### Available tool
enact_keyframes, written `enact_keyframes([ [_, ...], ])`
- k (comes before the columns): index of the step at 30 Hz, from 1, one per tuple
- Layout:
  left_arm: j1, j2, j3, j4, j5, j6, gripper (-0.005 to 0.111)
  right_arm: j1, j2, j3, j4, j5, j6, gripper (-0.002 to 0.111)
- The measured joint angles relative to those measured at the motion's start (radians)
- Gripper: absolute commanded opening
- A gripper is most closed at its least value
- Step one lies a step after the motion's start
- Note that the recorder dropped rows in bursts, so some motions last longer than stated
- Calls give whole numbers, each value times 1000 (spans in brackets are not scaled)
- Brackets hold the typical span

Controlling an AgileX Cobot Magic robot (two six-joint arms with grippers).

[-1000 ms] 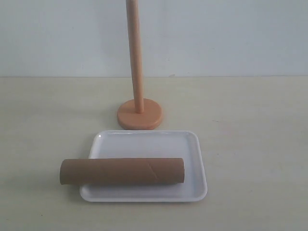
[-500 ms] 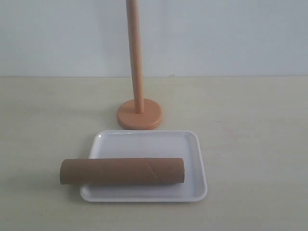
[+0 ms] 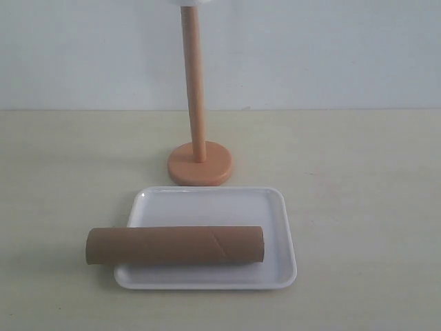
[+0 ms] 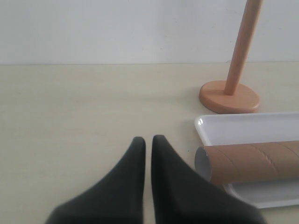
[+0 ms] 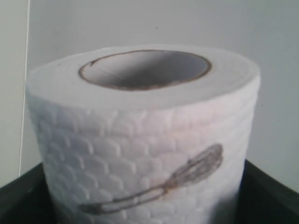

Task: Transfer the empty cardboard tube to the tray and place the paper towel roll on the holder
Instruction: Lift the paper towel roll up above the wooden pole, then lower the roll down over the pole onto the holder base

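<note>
Right wrist view: right claw (image 5: 145, 191) clamps paper towel roll (image 5: 140, 126) (gripped both sides).

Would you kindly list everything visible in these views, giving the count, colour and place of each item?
empty cardboard tube: one, brown, lying across the front part of the tray, its left end sticking out past the rim.
tray: one, white, on the table in front of the holder.
holder: one, light-brown wood, upright behind the tray.
paper towel roll: one, white with a whisk drawing, held in the right pincer; a white edge at the pole's top in the exterior view is probably the roll.
table: one, pale beige.
wall: one, whitish, behind the table.
left pincer: one, black, shut and empty, near the tube's left end.
right pincer: one, black, clamped on the roll.
</note>
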Motion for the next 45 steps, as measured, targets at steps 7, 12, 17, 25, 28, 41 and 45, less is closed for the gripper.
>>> enact_keyframes([
  [7, 0, 0, 0, 0, 0, 0, 4, 0, 4, -61, 0, 43, -20, 0],
  [12, 0, 0, 0, 0, 0, 0, 4, 0, 62, -116, 0, 49, -23, 0],
  [17, 0, 0, 0, 0, 0, 0, 4, 0, 126, -138, 26, 124, -23, 0],
  [25, 0, 0, 0, 0, 0, 0, 4, 18, 190, -143, 58, 163, -16, 0],
  [28, 0, 0, 0, 0, 0, 0, 4, 36, 217, -143, 59, 175, -16, 0],
  [41, 0, 0, 0, 0, 0, 0, 4, 47, 204, -14, 59, 194, -9, 0],
  [45, 0, 0, 0, 0, 0, 0, 4, 47, 203, 46, 59, 159, -4, 0],
])
